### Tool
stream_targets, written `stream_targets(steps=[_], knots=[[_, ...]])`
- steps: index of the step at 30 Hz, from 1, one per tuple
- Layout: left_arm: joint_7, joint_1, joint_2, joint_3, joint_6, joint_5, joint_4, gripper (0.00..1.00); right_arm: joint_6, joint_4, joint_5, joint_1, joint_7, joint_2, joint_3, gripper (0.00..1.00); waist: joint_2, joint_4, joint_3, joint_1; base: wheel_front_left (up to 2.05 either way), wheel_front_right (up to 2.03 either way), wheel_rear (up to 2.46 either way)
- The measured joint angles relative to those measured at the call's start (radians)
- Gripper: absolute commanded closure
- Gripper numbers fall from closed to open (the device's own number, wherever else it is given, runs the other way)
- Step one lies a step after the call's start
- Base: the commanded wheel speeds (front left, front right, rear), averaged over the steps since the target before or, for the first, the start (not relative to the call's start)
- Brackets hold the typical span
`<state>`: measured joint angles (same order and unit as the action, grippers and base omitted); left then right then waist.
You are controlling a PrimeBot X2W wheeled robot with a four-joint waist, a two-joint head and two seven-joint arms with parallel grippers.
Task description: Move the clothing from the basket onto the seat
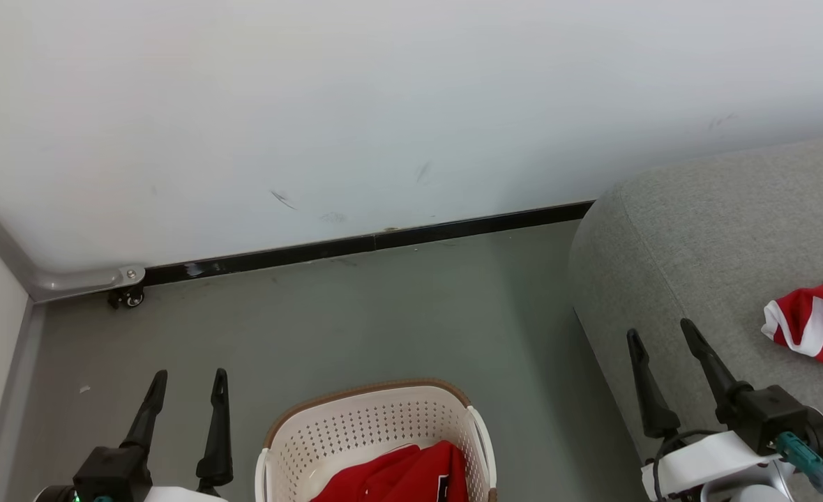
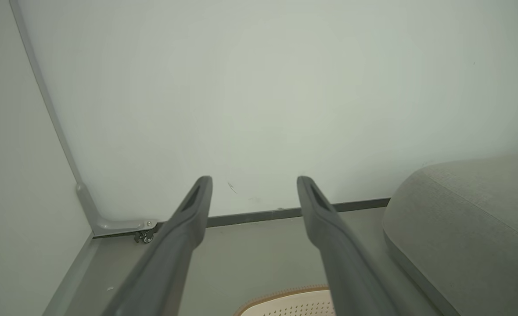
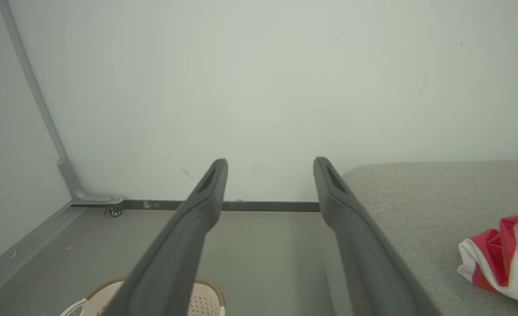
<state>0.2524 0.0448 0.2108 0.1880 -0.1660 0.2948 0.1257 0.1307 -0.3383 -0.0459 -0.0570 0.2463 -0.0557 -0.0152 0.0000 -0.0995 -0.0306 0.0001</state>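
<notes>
Clothing was found half transferred, in my judgement: one piece delivered, one outstanding.

Seat: large and grey, to the right of the basket, with a strip of floor between them. It ran past the right edge of the head view, so I could not establish its full extent.

Basket: on the floor, its near half cut off by the bottom edge of the head view. I could not confirm whether anything lay beneath the visible cloth.

Striped garment: red with white trim, on the seat, well to the right of the basket. This part I judged complete. Its far side was cut off at the frame edge.

Plain red garment: inside the basket, against its right wall, and not yet moved. A small dark-and-white patch showed at its edge, too cropped to read.

Right gripper: to the right of the basket, over the seat's near edge, fingers spread and empty.

Left gripper: to the left of the basket, above the floor, fingers likewise spread and empty.

Neither gripper touched any cloth. One pickup from the basket was left, I judged.
</notes>
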Motion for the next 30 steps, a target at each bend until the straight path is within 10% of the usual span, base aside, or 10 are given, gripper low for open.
stream_targets(steps=[30], knots=[[0.000, 0.033, -0.019, -0.012, 0.004, -0.044, -0.008, 0.00, 0.000, 0.086, 0.010, 0.077, -0.040, 0.009, 0.019, 0.00, 0.0000, -0.004, -0.005, 0.0000, 0.00, 0.00, 0.00]])
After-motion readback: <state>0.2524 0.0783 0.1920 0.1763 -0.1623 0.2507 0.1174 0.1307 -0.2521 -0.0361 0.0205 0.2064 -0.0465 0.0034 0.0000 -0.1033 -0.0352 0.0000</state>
